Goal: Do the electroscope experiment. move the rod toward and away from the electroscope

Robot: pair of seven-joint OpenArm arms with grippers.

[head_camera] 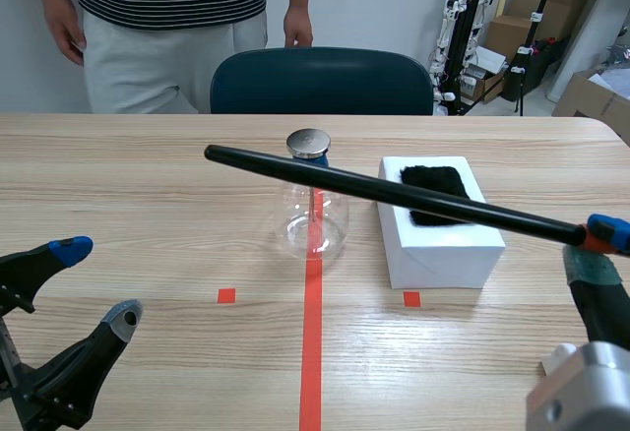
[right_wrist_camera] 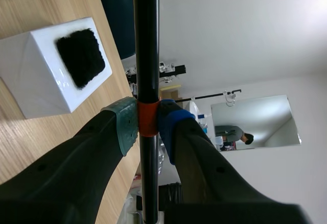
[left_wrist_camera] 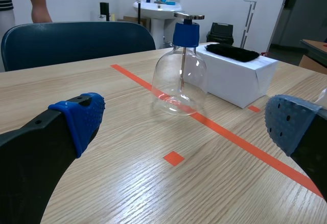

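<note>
Right gripper (right_wrist_camera: 147, 124) clamps the rod (head_camera: 394, 193); left gripper (head_camera: 98, 281) stands wide. A low sweep could topple the electroscope (head_camera: 313, 210).

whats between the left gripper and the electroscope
Nothing stands there. Between the open left gripper and the electroscope is bare table with only an orange tape square marked on it, clearest in the left wrist view.
</note>
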